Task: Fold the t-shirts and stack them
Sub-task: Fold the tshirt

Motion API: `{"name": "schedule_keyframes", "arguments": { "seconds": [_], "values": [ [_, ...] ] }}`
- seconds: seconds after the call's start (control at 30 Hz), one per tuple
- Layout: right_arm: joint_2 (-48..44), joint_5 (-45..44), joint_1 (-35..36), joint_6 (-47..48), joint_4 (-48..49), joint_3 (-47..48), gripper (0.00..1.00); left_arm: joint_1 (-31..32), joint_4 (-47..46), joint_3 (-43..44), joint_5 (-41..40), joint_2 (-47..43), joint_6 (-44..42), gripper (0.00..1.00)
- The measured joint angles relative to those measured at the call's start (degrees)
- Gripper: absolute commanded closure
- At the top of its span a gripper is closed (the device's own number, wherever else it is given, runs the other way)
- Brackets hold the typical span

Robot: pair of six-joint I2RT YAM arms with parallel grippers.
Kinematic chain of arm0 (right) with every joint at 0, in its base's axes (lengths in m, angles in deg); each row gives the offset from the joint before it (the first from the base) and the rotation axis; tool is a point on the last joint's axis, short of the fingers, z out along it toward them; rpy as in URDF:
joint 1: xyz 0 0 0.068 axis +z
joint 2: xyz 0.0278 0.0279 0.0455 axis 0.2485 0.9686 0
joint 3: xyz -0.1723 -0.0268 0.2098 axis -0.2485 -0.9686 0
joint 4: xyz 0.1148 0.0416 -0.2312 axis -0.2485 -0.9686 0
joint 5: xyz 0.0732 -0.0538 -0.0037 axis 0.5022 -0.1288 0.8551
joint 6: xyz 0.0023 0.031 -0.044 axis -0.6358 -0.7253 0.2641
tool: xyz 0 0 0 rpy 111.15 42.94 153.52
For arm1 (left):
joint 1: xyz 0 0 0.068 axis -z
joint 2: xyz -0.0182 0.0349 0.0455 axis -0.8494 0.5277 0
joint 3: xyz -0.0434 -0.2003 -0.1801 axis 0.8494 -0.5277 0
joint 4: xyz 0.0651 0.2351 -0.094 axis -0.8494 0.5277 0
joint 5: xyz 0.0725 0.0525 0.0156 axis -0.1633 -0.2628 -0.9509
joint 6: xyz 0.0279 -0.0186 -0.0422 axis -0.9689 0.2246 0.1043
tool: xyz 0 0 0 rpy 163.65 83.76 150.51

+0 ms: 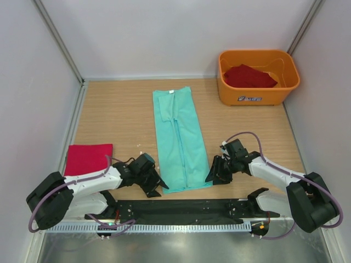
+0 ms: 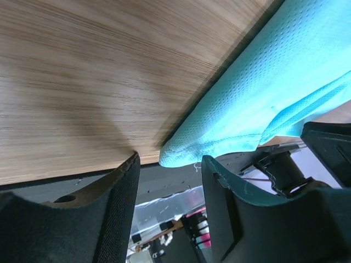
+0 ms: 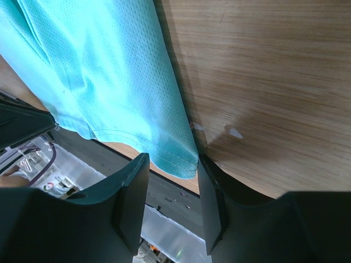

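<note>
1. I see the mint-green t-shirt (image 1: 178, 137) lying flat in the middle of the wooden table (image 1: 118, 115). It is folded lengthwise into a long narrow strip, with its white neck label (image 1: 171, 91) at the far end and its hem close to the near edge.
2. The left gripper (image 1: 155, 186) sits low at the near-left corner of that hem. In its wrist view the left gripper (image 2: 170, 159) has its fingers (image 2: 123, 192) apart. The corner of the cloth lies in the gap between the tips, and nothing is pinched.
3. The right gripper (image 1: 215, 174) is at the near-right corner of the hem. Its wrist view shows the same thing. The fingers (image 3: 134, 192) stand apart, the hem corner lies between them, and the right gripper (image 3: 171, 161) has not closed on it.
4. A folded red t-shirt (image 1: 88, 158) rests flat at the left side of the table, well apart from the mint-green one.
5. A crumpled red t-shirt (image 1: 249, 76) lies inside the orange tub (image 1: 258, 96) at the far right corner.
</note>
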Motion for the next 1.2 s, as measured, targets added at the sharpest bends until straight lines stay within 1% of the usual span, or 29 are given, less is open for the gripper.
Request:
{"name": "schedule_keyframes", "arguments": {
  "seconds": [0.13,0.3,0.4,0.43,0.57,0.6,0.63,0.67,0.7,0.73,0.77,0.8,1.0,1.13,1.2],
  "values": [
    [0.0,0.0,0.0,0.1,0.0,0.0,0.54,0.0,-0.1,-0.3,-0.9,0.0,0.1,0.53],
    [0.0,0.3,0.0,0.1,0.5,-0.3,0.53,0.0,-3.0,1.2,0.4,4.9,-0.5,0.58],
    [0.3,1.0,0.0,0.0,1.4,-0.5,0.53,0.0,-4.2,2.2,1.2,7.2,-0.9,0.64],
    [0.7,1.5,0.0,0.0,1.8,-0.6,0.53,0.0,-4.5,2.2,1.3,7.4,-1.1,0.66],
    [1.5,2.7,0.0,0.0,3.1,-0.8,0.55,0.0,-4.6,2.0,1.3,7.0,-1.3,0.69],
    [1.5,2.8,0.0,0.0,3.4,-0.9,0.59,0.0,-4.6,1.9,1.2,6.9,-1.4,0.70],
    [1.5,2.9,0.0,0.1,3.6,-1.0,0.62,0.0,-4.6,1.8,1.2,6.8,-1.5,0.76],
    [1.6,2.9,0.0,0.1,3.9,-1.2,0.74,0.1,-4.5,1.7,1.1,6.7,-1.6,0.80],
    [1.8,2.8,0.0,0.3,4.0,-1.4,0.84,0.1,-4.5,1.6,1.0,6.7,-1.7,0.84],
    [2.1,2.5,0.0,0.3,4.1,-1.6,0.96,0.1,-4.5,1.5,0.9,6.7,-1.8,0.92],
    [2.4,2.2,0.0,0.4,4.2,-1.8,0.98,0.1,-4.5,1.5,0.7,6.7,-2.0,0.96],
    [2.7,2.3,-0.1,0.3,4.0,-1.9,0.98,0.1,-4.5,1.6,0.7,6.7,-2.3,1.00],
    [1.9,2.1,0.6,0.3,3.3,-2.0,0.98,0.1,-3.3,2.6,0.2,6.8,-4.8,1.00],
    [-1.4,2.1,1.3,0.1,1.0,-1.9,0.98,0.1,2.9,6.3,-3.6,6.9,-8.2,1.00],
    [-1.7,2.2,1.3,0.0,-0.6,-0.1,0.99,-0.6,7.2,10.2,-5.5,7.9,-10.6,1.00]
  ]
}}
